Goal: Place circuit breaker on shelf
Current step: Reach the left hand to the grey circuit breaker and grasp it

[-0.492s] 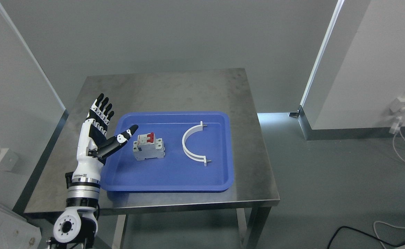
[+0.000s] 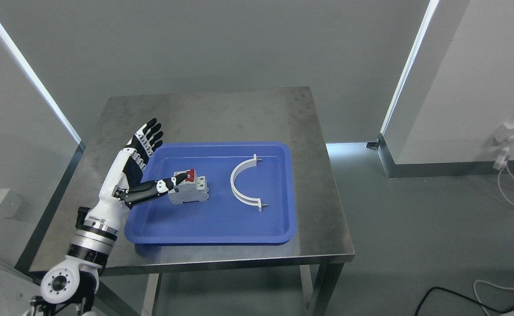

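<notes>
Early stage. Our left hand (image 2: 130, 175), white and black, was spread wide, four fingers (image 2: 148, 136) fanned up and away over the tray's left rim, gripping nothing. Its thumb tip reached the upper left of the small grey circuit breaker with red toggles (image 2: 189, 187); touching or only just beside it, we couldn't tell. No grasp was closed on it.

The breaker stood in the left half of the shallow blue plastic tray (image 2: 221, 228), on the tray floor. So nothing was lifted, nothing carried. We judged the whole of the task was left: wrap the fingers, lift, move, set down. No shelf showed in view, so we couldn't say where the drop point lay.

Tray contents, two items:
- the breaker, left of centre
- a white plastic half-ring clamp (image 2: 241, 184), right of centre, open side facing right, lying flat, apart from the breaker

The tray sat on the brushed steel table (image 2: 221, 109), towards its front edge. The right arm wasn't visible.
</notes>
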